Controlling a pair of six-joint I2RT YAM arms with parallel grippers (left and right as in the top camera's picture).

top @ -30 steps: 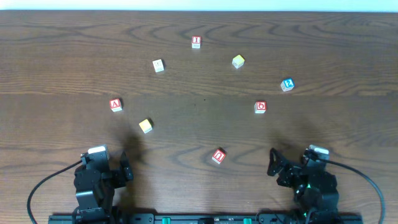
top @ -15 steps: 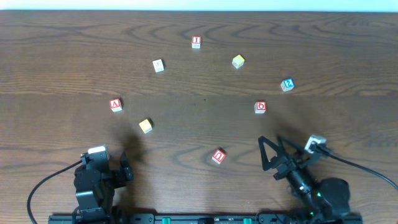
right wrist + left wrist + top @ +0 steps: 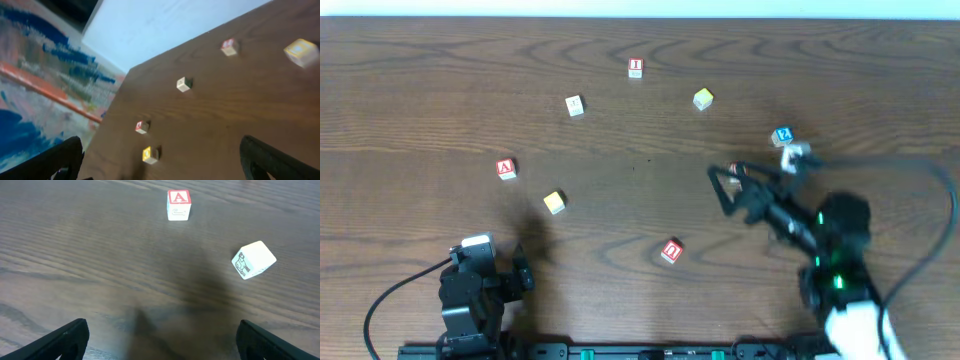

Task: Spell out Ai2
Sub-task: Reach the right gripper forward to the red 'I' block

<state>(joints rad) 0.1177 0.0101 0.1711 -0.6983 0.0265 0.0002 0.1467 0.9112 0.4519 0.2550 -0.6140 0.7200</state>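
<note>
**Overhead view, with both wrist views.** A dark wooden table (image 3: pixel 420 60) carries small scattered cubes, and two arms are mounted at its near edge.

**Arms.**
- The right arm (image 3: pixel 835 250) is extended from the near right corner toward the middle of the table and is blurred along its length.
- The right gripper (image 3: pixel 722 190) lies just right of the table's centre, jaws spread wide and clasping nothing.
- The left arm (image 3: pixel 470 300) sits folded at the near left.
- The left gripper (image 3: pixel 162 323) is likewise wide apart and empty. In the left wrist view its fingers (image 3: pixel 65 340) frame bare wood.

**Task cubes.**
- The red-bordered "A" cube (image 3: pixel 506 169) lies left of centre, beyond the left gripper and well apart from it. The left wrist view shows its letter on the top face.
- The red-bordered "I" cube (image 3: pixel 636 67) lies at the far middle of the table.
- The blue "2" cube (image 3: pixel 782 135) lies far right of centre, just beside a pale part of the right arm's wrist.
- The three lie well apart from one another.

**Other cubes.**
- A red-bordered "U" cube (image 3: pixel 671 251) lies near the middle of the near edge, turned askew.
- A yellow-topped cube (image 3: pixel 554 203) lies to the near right of the "A" cube. The left wrist view shows a small drawing on one of its white sides.
- A white cube (image 3: pixel 574 105) lies far left of centre.
- A yellow-green cube (image 3: pixel 703 98) lies far right of centre.

The right wrist view is too blurred for any letter to be read.
</note>
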